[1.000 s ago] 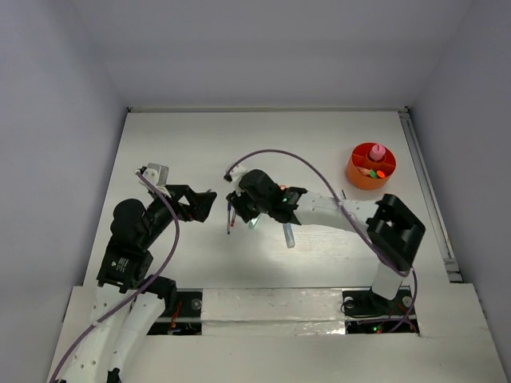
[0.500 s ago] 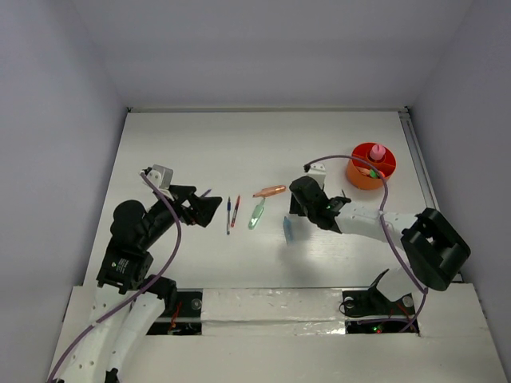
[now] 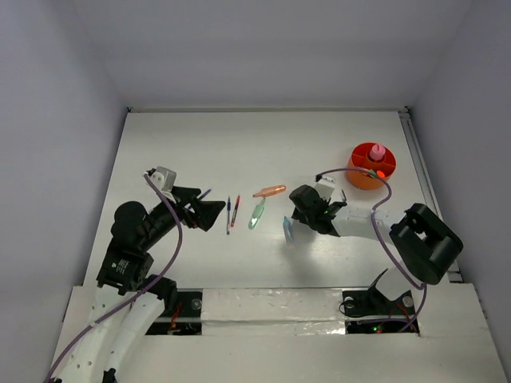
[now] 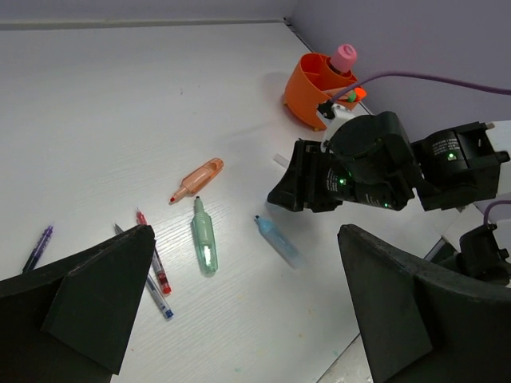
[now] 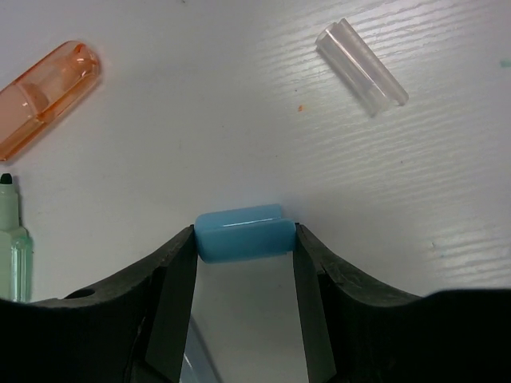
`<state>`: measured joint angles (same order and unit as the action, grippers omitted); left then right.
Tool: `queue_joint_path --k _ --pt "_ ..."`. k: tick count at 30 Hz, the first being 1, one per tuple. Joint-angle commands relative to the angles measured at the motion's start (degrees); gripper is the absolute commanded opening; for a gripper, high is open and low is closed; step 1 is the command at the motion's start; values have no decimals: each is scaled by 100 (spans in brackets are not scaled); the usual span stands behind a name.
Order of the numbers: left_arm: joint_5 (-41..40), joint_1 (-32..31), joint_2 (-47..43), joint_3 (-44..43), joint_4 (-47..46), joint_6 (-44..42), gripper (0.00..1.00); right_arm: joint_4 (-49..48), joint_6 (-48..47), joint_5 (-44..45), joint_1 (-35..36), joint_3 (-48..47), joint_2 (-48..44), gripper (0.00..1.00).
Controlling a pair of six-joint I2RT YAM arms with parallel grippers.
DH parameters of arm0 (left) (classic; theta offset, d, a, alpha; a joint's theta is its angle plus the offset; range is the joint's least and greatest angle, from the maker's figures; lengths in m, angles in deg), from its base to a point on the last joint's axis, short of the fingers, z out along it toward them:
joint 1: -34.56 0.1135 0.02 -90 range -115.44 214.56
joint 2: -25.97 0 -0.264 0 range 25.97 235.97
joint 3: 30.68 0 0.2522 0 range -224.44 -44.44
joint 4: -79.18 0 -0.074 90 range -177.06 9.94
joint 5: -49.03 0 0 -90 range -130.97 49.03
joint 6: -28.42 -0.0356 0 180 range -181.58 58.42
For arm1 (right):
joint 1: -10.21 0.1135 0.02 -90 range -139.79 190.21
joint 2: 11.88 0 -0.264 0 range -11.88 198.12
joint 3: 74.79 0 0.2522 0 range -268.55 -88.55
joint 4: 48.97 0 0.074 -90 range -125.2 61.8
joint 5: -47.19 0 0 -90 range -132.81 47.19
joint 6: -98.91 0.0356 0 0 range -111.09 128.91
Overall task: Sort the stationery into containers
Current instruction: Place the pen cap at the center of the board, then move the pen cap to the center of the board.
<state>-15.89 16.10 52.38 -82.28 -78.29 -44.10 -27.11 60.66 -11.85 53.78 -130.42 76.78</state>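
Observation:
My right gripper [image 5: 243,239] is shut on a short light blue cap [image 5: 242,233], held end to end between its fingertips just over the table. In the top view the right gripper [image 3: 299,209] sits beside the uncapped light blue marker [image 3: 288,230], which also shows in the left wrist view [image 4: 278,239]. An orange highlighter [image 3: 270,191], a green highlighter [image 3: 256,213], a thin red pen [image 3: 235,206] and a thin blue pen [image 3: 228,215] lie mid-table. The orange container [image 3: 370,167] stands at the far right. My left gripper [image 3: 209,211] is open and empty, left of the pens.
A clear cap [image 5: 362,66] lies on the table beyond my right fingers. A pink-topped item [image 3: 377,151] and small green and orange pieces sit in the container. A purple pen [image 4: 37,247] lies by my left gripper. A rail [image 3: 423,183] runs along the table's right edge.
My right arm has swung from over the pens to the right and come down beside the light blue marker. The pens and highlighters are now uncovered. My left gripper edged slightly right.

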Motion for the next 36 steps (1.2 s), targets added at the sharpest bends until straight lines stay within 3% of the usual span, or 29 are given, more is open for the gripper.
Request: queue_joint_path --k 1,5,12,13,16,17,19,20,24,29,36 --pt "102 -61 -84 67 -324 37 99 -265 345 -46 11 73 28 44" --pt "93 -61 -84 76 -324 37 99 -239 240 -143 11 -23 2 66" --pt "85 -61 -93 76 -315 28 99 -10 -155 -186 11 -155 -507 69" --pt "85 -61 -93 76 -306 28 99 25 -313 -274 11 -190 -534 67" --pt "67 -61 -101 76 -306 37 99 174 -472 -643 11 -270 -648 49" --pt "50 -61 -101 76 -306 28 99 175 -507 -722 11 -191 -692 24" --pt "58 -61 -101 76 -306 28 99 201 -612 -959 11 -94 -867 11" --pt "58 -61 -101 76 -306 28 99 210 -622 -1021 11 -50 -912 0" --pt "58 -61 -84 67 -306 37 99 148 -754 -1329 11 144 -983 0" --pt "58 -61 -49 76 -306 37 99 -80 -920 -1549 11 -14 -396 0" --pt "32 -61 -49 76 -297 37 99 -300 -947 -1190 11 -252 115 0"
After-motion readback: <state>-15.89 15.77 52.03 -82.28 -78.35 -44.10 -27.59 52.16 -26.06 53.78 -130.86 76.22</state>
